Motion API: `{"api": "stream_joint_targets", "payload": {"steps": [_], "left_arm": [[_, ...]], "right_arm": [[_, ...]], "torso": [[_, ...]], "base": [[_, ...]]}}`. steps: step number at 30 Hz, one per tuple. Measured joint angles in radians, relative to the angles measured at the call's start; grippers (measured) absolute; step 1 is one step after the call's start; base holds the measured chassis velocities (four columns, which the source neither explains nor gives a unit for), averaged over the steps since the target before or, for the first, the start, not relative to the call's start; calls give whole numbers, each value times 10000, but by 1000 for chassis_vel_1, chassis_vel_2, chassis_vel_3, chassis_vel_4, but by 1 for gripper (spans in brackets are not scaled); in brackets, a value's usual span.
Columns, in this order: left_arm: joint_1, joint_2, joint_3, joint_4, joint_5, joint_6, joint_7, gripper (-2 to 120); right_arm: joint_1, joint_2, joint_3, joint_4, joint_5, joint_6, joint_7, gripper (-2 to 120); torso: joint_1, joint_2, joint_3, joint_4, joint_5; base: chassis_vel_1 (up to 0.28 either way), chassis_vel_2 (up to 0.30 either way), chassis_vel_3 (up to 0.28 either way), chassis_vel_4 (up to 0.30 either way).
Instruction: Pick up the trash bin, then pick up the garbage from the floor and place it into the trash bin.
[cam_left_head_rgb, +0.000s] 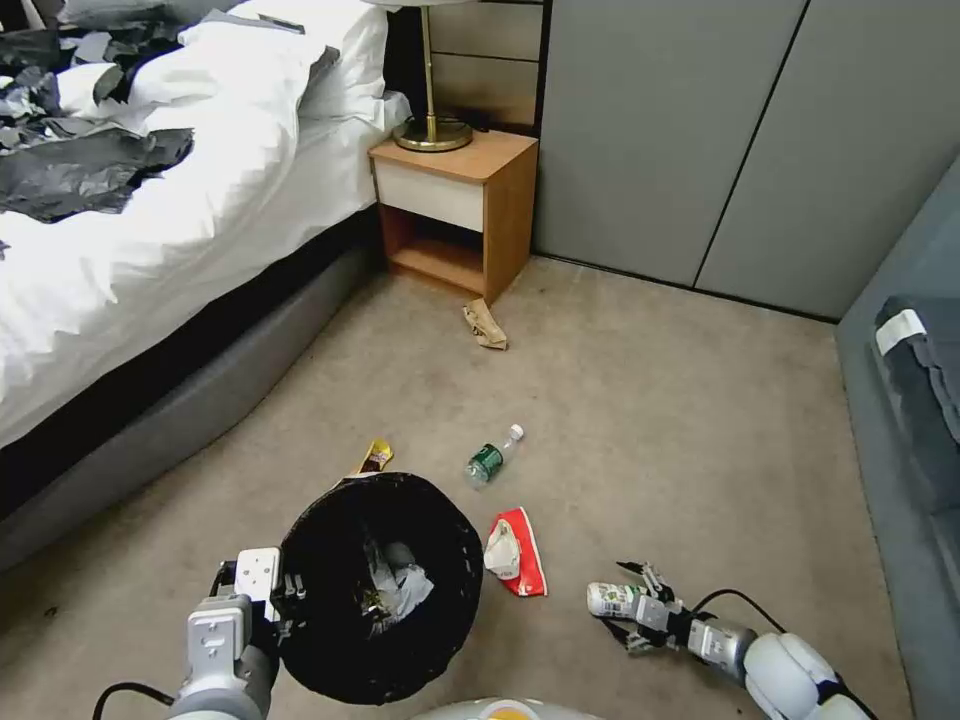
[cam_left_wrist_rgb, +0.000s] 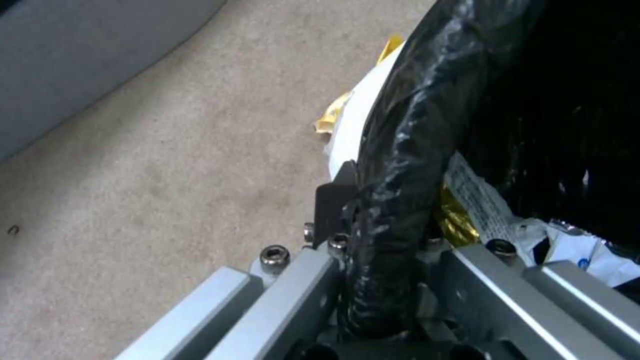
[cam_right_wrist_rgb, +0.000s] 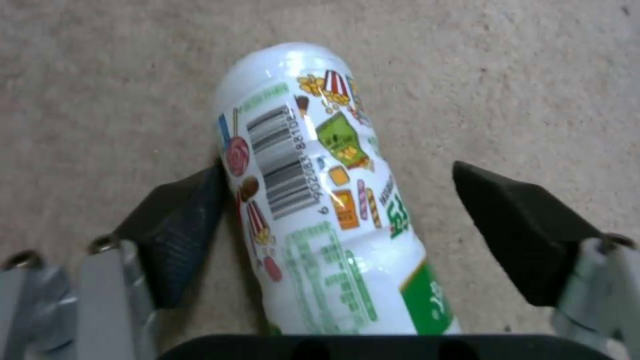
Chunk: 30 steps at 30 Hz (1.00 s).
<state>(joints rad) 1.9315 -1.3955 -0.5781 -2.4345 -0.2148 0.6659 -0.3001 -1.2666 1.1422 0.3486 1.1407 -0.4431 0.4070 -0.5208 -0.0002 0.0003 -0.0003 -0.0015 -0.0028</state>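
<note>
My left gripper (cam_left_head_rgb: 285, 590) is shut on the rim of the trash bin (cam_left_head_rgb: 462, 540), a round bucket lined with a black bag, held low at the bottom left. In the left wrist view the bagged rim (cam_left_wrist_rgb: 400, 165) sits pinched in the left gripper (cam_left_wrist_rgb: 380, 210). Tissue and wrappers (cam_left_head_rgb: 395, 590) lie inside. My right gripper (cam_left_head_rgb: 622, 600) is open at the floor around a white printed bottle (cam_left_head_rgb: 606, 598). One finger (cam_right_wrist_rgb: 180, 220) touches the bottle (cam_right_wrist_rgb: 320, 200); the other stands apart. A green bottle (cam_left_head_rgb: 493, 455), a red-white packet with a tissue wad (cam_left_head_rgb: 520, 550), a yellow wrapper (cam_left_head_rgb: 376, 457) and a brown paper bag (cam_left_head_rgb: 486, 325) lie on the carpet.
A bed (cam_left_head_rgb: 150, 250) with white covers and black plastic sheets runs along the left. A wooden nightstand (cam_left_head_rgb: 460, 210) with a lamp stands at the back, with grey cabinet doors (cam_left_head_rgb: 700, 130) beside it. Grey furniture carrying dark clothing (cam_left_head_rgb: 920, 390) lines the right edge.
</note>
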Motion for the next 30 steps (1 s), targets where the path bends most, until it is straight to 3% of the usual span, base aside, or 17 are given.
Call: {"api": "stream_joint_targets", "payload": {"steps": [4, 7, 13, 18, 20, 27, 30], "left_arm": [[-21, 23, -50, 40, -18, 0, 0, 0], [-34, 35, -53, 62, -37, 0, 1, 0], [-104, 134, -92, 113, -124, 6, -4, 0], [-133, 155, -92, 141, -152, 12, -3, 0], [-142, 156, -84, 143, -152, 14, -5, 0], [-144, 156, -60, 145, -152, 18, -2, 0], [-115, 169, -50, 137, -144, 18, -1, 0]], "right_arm": [[58, 85, -146, -68, 189, -81, 1, 72], [93, 165, -184, -74, 216, -133, 2, 66], [19, 216, -222, -13, 308, -220, 16, 43], [-52, 216, -204, 33, 416, -251, 124, 35], [-101, 201, -194, 57, 467, -262, 157, 34], [-198, 180, -147, 133, 557, -265, 249, 34], [-368, 145, -1, 533, 982, -211, 697, 25]], "torso": [[-1, 0, 0, -1, -2], [-1, 0, 0, 13, 23], [0, -2, 2, 17, 37], [0, -3, 3, 27, 53], [1, -3, 3, 27, 43], [1, -4, 4, 24, 45], [2, -6, 6, 13, 40]], "base": [[0, 0, 0, 0], [0, 0, 0, 0], [0, 0, 0, 0], [0, 0, 0, 0], [0, 0, 0, 0], [0, 0, 0, 0], [0, 0, 0, 0]]}}
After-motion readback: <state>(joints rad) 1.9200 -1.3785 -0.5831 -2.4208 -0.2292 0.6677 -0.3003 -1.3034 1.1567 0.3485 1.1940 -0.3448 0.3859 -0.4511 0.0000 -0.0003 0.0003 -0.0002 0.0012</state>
